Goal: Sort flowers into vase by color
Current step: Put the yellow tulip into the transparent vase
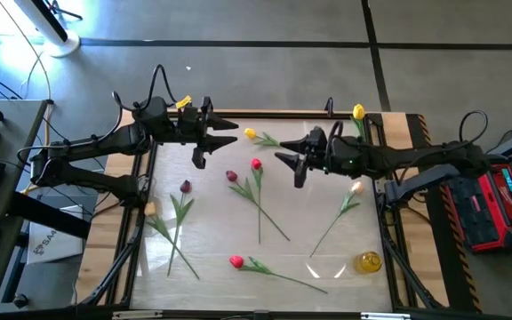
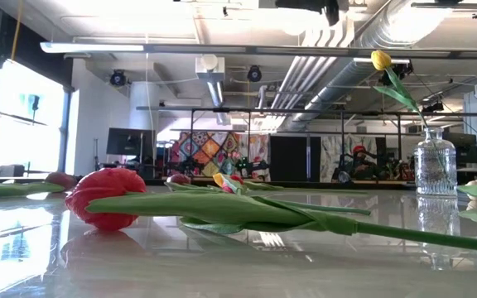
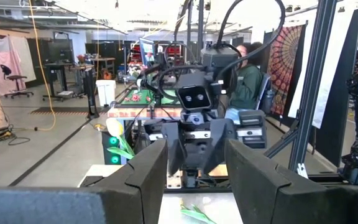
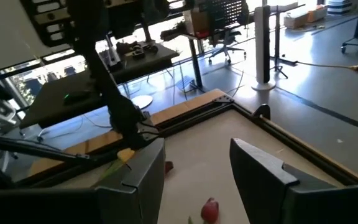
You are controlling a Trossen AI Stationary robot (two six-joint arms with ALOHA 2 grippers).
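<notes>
Nearest flower: a red tulip is seen closest in the low view, lying flat on the bench, its head to one side and its green stem running across the picture.
Same flower from above: the red tulip with the head at the front edge is laid crosswise, its stem pointing toward the right arm's side.
Yellow vase: a small yellow vase is placed at the front right corner, with no flower in it.
Middle of the bench: a dark maroon tulip, a second maroon one, a red-pink one and a peach one are spread out, all lying flat, stems mostly pointing to the front.
Left tool: the left tool is held above the far left part of the bench, fingers apart, nothing between them.
Right tool: the right tool is held above the far middle, facing the left one, fingers apart and empty.
Deciding relation: the red-pink tulip lies just beside the right tool, toward the left arm; its long axis runs from far to near. The right arm is judged the nearer one, and a grip across the stem is probably needed.
Far edge: a yellow tulip lies between the two tools.
Glass vase: a clear vase at the far right corner already holds one yellow tulip upright.
</notes>
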